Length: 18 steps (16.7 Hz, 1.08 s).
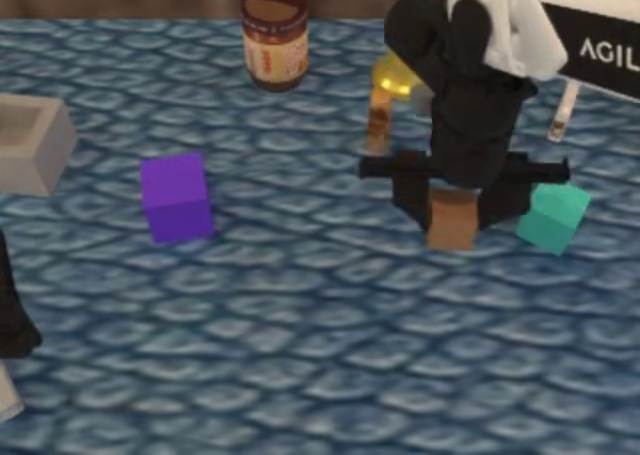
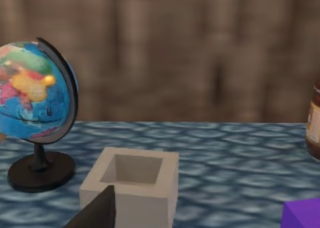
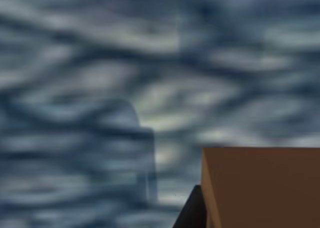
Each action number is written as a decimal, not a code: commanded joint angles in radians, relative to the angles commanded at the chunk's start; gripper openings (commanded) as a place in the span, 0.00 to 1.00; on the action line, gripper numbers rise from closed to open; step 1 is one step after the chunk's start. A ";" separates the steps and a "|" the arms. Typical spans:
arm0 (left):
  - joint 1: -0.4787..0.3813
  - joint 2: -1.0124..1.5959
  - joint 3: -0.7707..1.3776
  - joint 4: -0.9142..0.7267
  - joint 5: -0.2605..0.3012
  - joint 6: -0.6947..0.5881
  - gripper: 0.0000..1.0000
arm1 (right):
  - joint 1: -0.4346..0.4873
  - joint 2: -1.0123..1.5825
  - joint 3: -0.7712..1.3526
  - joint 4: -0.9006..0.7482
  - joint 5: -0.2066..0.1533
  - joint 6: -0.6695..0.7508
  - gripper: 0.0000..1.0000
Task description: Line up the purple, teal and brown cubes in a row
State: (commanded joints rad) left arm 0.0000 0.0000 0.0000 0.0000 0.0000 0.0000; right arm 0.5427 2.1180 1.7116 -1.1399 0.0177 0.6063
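Your right pincer [image 1: 452, 220] is clamped on the brown cube [image 1: 451, 221], toward the bench's right edge, with the teal cube [image 1: 552, 217] just beside it. The purple cube [image 1: 177, 196] sits well apart, nearer the left edge. Your left arm is parked at the left edge; whether its pincer is apart or together, you cannot tell.

You can read only one piece of lettering: white capitals "AGIL", cut off by the picture's edge, on the black panel of the right arm [image 1: 598, 50] in the top view. The jar's label [image 1: 273, 53] shows nothing you could read.
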 joint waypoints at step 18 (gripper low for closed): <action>0.000 0.000 0.000 0.000 0.000 0.000 1.00 | 0.096 -0.106 -0.384 0.284 -0.001 0.037 0.00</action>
State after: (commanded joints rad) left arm 0.0000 0.0000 0.0000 0.0000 0.0000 0.0000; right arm 0.6385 2.0122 1.3274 -0.8561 0.0167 0.6428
